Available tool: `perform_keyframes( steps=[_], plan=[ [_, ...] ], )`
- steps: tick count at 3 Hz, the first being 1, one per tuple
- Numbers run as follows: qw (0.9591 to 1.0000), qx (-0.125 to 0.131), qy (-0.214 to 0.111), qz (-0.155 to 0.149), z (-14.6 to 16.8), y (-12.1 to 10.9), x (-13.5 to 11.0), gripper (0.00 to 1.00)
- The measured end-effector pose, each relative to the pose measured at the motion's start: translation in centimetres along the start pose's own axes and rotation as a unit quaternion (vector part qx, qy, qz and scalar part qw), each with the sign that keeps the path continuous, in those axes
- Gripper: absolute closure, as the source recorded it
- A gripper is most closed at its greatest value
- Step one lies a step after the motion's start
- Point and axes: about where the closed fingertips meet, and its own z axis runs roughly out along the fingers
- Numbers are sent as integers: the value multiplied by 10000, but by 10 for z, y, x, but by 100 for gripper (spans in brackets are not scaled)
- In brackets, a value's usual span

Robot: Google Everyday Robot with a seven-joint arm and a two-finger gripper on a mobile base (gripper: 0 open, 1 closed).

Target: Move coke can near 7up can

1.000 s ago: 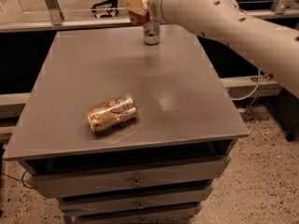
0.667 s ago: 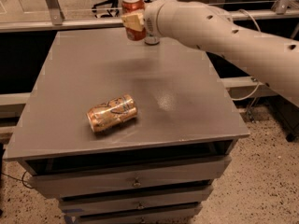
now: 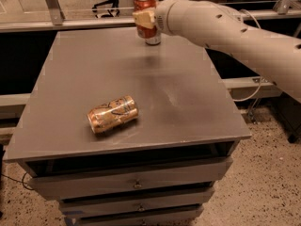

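Over the far edge of the matte table (image 3: 94, 74), gripper (image 3: 145, 19) tight around cylindrical coke can (image 3: 144, 1).

The grey worktop (image 3: 188, 102) carries a gold-orange can (image 3: 113, 113) on its side, front left, and the 7up can (image 3: 153, 40) upright at the far edge; above that edge the end effector (image 3: 143, 19) clasps the coke can (image 3: 144, 1).

Pincer: the pincer (image 3: 144, 19) is at the far edge of the tabletop (image 3: 188, 102), clamped on the coke can (image 3: 144, 3).
Coke can: upright, held clear of the tabletop.
7up can: the 7up can (image 3: 154, 37) stands behind the pincer, mostly hidden by it.
Arm: the white arm (image 3: 225, 29) reaches in from the right.
Gold-orange can: the gold-orange can (image 3: 113, 114) lies on its side, near left, well apart from the others.
Drawers: the drawers (image 3: 136, 185) are under the tabletop.
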Motion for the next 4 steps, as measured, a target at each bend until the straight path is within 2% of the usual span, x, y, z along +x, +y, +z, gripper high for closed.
perform_keyframes(
  steps=[1,2,3,4],
  plan=[
    [9988,475,47,85,-12,-57,12,100],
    [9962,822,50,284,-21,-104,25,100],
    [9951,850,105,498,-15,-131,45,100],
    [9958,592,161,676,6,-141,60,100]
  ],
)
